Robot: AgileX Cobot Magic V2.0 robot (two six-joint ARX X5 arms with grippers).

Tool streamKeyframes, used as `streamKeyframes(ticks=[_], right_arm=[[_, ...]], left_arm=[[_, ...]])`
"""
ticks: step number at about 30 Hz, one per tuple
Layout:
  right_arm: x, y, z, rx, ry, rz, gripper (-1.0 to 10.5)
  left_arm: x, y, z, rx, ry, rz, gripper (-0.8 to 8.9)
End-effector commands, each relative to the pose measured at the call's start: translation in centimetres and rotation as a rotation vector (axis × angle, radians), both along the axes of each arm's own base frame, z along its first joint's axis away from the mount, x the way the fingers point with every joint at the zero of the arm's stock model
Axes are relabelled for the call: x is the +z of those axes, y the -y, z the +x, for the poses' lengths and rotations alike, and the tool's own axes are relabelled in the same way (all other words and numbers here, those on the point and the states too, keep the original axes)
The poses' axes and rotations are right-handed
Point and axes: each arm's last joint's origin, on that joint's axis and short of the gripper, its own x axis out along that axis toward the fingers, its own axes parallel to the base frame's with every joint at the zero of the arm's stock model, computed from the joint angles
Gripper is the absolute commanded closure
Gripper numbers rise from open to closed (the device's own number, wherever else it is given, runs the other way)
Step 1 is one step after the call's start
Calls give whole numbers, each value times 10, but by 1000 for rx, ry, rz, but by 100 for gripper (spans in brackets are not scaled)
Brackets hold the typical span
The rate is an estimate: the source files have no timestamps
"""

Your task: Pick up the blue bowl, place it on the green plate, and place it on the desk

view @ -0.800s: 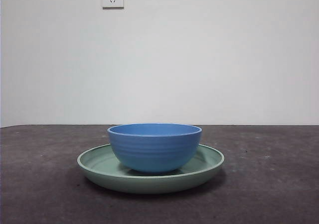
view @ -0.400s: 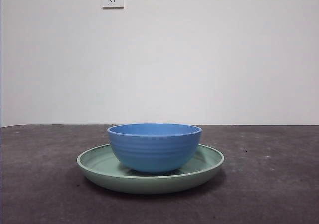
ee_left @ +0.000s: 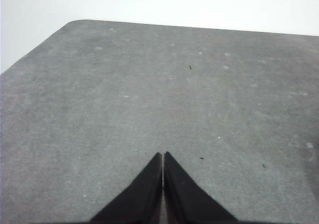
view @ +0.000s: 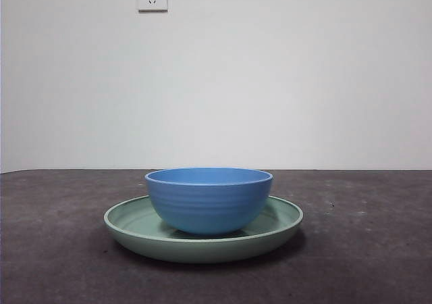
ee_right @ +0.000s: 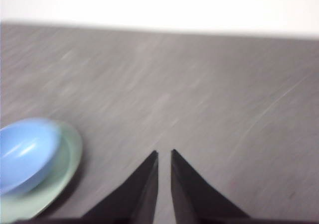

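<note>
Blue bowl (view: pixel 209 199) sits centred in green plate (view: pixel 202 240) on worktop (view: pixel 378 250), stack stable. Left claw (ee_left: pixel 163 157) closed, empty; right claw (ee_right: pixel 164 154) narrow, empty, clear of plate.

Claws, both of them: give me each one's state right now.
Left claw: shut, holding nothing, over bare desk.
Right claw: narrow gap between its tips, holding nothing, off to one side of the blue bowl on the green plate.

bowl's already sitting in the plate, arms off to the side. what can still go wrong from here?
1. The blue bowl rests loose in the green plate; lifting it may drag the plate.
2. The right gripper is nearly shut; it likely must open to take the rim.
3. The right wrist view is blurred, so aim could be off.
</note>
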Motion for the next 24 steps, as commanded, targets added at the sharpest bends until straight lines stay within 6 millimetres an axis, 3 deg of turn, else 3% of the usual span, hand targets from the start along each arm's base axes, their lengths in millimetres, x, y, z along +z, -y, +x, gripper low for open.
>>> streamKeyframes(ticks=[1,6,12,18,24], right_arm=[[-33,4,13,-72,122,-29,908],[-84,9,30,-149,150,-38,908],[-122,10,39,-158,64,-37,908],[-139,11,42,-160,20,-39,908],[-139,12,42,-207,33,-59,908]], left_arm=[[-8,0,1,0,-26,10,807],[-8,0,1,0,-26,10,807],[-8,0,1,0,-26,10,807],[-8,0,1,0,-26,10,807],[-8,0,1,0,-26,10,807]])
